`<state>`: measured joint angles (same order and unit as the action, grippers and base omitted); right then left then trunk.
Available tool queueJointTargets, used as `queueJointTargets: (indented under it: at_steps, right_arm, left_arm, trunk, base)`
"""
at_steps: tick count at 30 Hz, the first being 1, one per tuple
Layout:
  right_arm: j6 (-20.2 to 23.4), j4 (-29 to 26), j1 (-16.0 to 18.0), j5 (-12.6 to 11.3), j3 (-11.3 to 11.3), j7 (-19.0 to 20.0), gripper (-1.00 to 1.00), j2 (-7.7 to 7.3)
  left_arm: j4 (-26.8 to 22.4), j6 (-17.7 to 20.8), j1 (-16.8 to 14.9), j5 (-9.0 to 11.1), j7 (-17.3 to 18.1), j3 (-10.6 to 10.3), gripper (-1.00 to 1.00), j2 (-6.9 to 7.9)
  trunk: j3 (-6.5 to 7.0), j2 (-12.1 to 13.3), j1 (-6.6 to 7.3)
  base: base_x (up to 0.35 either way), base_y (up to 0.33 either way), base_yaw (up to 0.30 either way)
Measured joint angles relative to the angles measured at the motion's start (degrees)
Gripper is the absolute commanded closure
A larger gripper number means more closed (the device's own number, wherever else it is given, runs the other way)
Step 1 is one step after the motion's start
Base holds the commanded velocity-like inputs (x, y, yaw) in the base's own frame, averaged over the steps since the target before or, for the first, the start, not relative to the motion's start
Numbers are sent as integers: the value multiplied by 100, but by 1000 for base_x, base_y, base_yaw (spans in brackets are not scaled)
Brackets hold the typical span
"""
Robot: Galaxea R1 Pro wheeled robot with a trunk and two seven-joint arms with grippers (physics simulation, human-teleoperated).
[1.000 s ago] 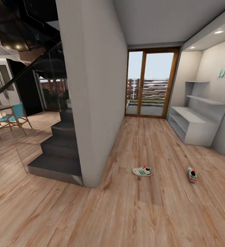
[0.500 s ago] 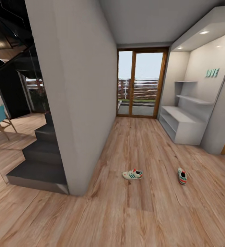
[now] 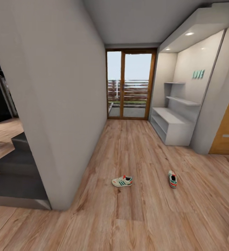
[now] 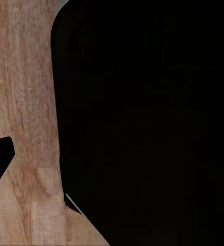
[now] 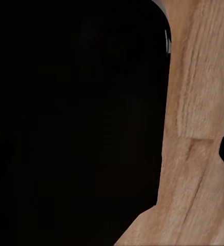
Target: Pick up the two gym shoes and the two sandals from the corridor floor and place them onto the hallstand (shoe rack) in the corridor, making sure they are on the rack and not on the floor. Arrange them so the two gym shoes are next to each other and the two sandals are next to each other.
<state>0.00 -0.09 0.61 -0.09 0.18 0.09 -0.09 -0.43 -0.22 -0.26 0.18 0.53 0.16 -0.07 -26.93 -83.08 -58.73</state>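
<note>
The head view looks down a corridor floored in light brown wood-grain planks point(image 3: 139, 223). Two gym shoes lie on it, well apart from each other. The left gym shoe point(image 3: 122, 181) lies side-on, near the corner of the grey partition wall point(image 3: 58, 104), showing its green stripes and red heel. The right gym shoe point(image 3: 172, 179) lies lengthwise to the view, its red-orange heel at the near end (the toe points away from the camera). Both are on the floor, well short of the hallstand point(image 3: 170, 127), a pale grey-white low unit with two open shelf levels standing against the right wall at the far end. Above it hang two staggered wall shelves point(image 3: 182, 100) and small teal letters point(image 3: 198, 74). A glazed door with a wooden frame point(image 3: 130, 83) closes the far end of the corridor, and dark grey stair steps point(image 3: 13, 174) sit at the left.

Each wrist view shows plank floor beside a large black shape; whether either pincer is released or clenched cannot be told.
</note>
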Motion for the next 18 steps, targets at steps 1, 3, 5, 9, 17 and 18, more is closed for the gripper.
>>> queueJointTargets:
  at_steps: [1, 3, 5, 9, 17, 18]
  right_arm:
    - [0, 0, 0, 0, 0, 0, -100, 0]
    - [0, 0, 0, 0, 0, 0, -100, 0]
    - [0, 0, 0, 0, 0, 2, -100, 0]
    - [0, 0, 0, 0, 1, 8, -100, 0]
    - [0, 0, 0, 0, 0, 9, -100, 0]
    - [0, 0, 0, 0, 0, 9, -100, 0]
  left_arm:
    - [2, -1, 0, 0, 0, 0, -100, 0]
    - [0, 0, 0, 0, 0, 1, -100, 2]
    - [0, -2, 0, 0, 0, 0, -100, 0]
    - [-1, 0, 0, 0, 0, -1, -100, 0]
    - [-1, 0, 0, 0, 0, -2, -100, 3]
    - [1, 0, 0, 0, 0, -2, -100, 3]
  trunk:
    - [0, 0, 0]
    - [0, 0, 0]
    - [0, 0, 0]
    - [0, 0, 0]
    - [0, 0, 0]
    - [0, 0, 0]
  base:
    - [243, -202, -10]
    - [243, -203, -5]
    - [243, -204, -2]
    - [243, -206, 0]
    - [243, -206, 0]
    - [243, -206, 0]
